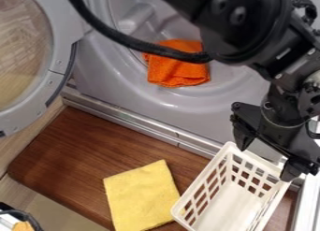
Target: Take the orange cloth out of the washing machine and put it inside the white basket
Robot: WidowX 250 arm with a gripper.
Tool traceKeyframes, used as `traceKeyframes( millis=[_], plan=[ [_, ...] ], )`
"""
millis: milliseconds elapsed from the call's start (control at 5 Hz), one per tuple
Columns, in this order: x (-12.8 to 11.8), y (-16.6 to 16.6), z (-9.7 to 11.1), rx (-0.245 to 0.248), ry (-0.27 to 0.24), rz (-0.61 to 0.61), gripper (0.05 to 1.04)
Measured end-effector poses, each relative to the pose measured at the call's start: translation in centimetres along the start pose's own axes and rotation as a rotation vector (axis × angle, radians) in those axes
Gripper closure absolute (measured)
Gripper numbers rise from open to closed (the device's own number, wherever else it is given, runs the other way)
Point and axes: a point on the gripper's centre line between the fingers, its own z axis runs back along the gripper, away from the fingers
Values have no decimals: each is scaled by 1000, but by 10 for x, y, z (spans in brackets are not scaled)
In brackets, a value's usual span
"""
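Nearest item: the flat, square yellow cloth [142,196] lies on the brown wood-grain surface [84,150] directly beside the basket. It is not part of the transfer; leave it in place.

The white perforated plastic basket [230,204] stands with its open side up, close to the machine. This position presumably keeps the carry short.

The black two-finger gripper [267,156] hangs over the far end of the basket. Its fingers are spread, with no cloth between them. Contact with the rim cannot be confirmed; raise the gripper before lateral travel to avoid dragging the basket.

Beyond the surface runs a metal strip [143,123], then the grey front of the washing machine [103,80]. The round door with a clear window [61,57] is swung aside, leaving the opening accessible.

The crumpled orange cloth [176,75] lies over the lower lip of the opening, its near edge hanging outward, which should offer a grasp point. Caution: the thick black cable [134,44] crosses in front of its upper part and could snag or obscure it.
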Motion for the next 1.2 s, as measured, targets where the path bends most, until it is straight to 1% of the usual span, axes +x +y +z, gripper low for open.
traceKeyframes(
  millis=[200, 400, 800, 1000, 1200],
  plan=[
    [-6, 1, -6, 9, 27, 2, 83],
    [-12, 20, -5, 52, 45, 46, 83],
    [-15, 53, 5, 91, 32, 131, 83],
    [-10, 82, 16, 97, -17, 213, 83],
    [-13, 109, 18, 133, 0, 250, 83]
  ],
)
